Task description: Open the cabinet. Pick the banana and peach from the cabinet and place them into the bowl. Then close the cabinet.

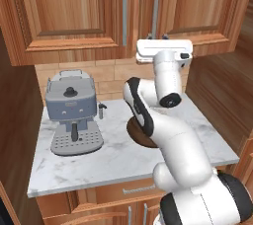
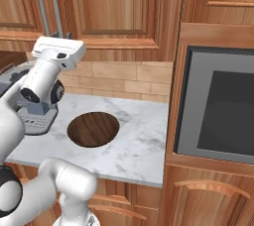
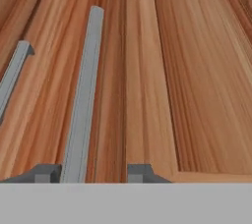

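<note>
Gripper (image 3: pixel 93 173) spread, fingertips straddling lower end of right door's handle (image 3: pixel 86 95), not pinching. Cabinet (image 1: pixel 74 7) shut, directly ahead. Door likely stiff, hinged; handle smooth, slippery—grasp low. Bowl (image 2: pixel 93 129) below.

Shut cabinet (image 1: pixel 89 7); empty bowl (image 2: pixel 93 129)

Two base views look forward and down from behind the arm, left and right, sharing the bowl (image 2: pixel 93 129); the hand view faces the cabinet (image 3: pixel 197 70) closely.
</note>
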Motion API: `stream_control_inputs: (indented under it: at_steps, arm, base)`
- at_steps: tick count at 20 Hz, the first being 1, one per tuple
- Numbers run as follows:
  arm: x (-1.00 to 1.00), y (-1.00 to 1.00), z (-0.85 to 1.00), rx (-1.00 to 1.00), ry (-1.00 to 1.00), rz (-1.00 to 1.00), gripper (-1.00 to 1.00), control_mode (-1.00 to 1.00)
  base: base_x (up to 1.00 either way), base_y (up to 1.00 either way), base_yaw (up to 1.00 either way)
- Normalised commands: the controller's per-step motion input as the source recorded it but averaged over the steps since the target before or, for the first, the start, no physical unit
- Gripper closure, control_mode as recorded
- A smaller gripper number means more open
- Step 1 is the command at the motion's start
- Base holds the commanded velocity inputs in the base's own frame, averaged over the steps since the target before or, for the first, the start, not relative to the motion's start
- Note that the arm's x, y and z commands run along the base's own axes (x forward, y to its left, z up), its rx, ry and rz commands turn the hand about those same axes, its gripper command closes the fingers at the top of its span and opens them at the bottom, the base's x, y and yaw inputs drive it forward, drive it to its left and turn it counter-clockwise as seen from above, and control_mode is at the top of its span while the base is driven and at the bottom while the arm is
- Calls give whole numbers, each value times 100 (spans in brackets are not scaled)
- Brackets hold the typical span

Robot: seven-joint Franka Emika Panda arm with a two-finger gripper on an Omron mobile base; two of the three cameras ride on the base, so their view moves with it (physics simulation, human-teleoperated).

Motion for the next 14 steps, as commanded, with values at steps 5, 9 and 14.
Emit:
stream_control_inputs:
  at_steps: [5,9,14]
  arm:
    - [-100,-100,40,8,-3,0,100,-100]
    - [-100,-100,35,11,-3,0,100,-100]
    - [-100,-100,30,13,-1,0,100,-100]
  base:
    - [0,0,0]
    - [0,0,0]
    - [0,0,0]
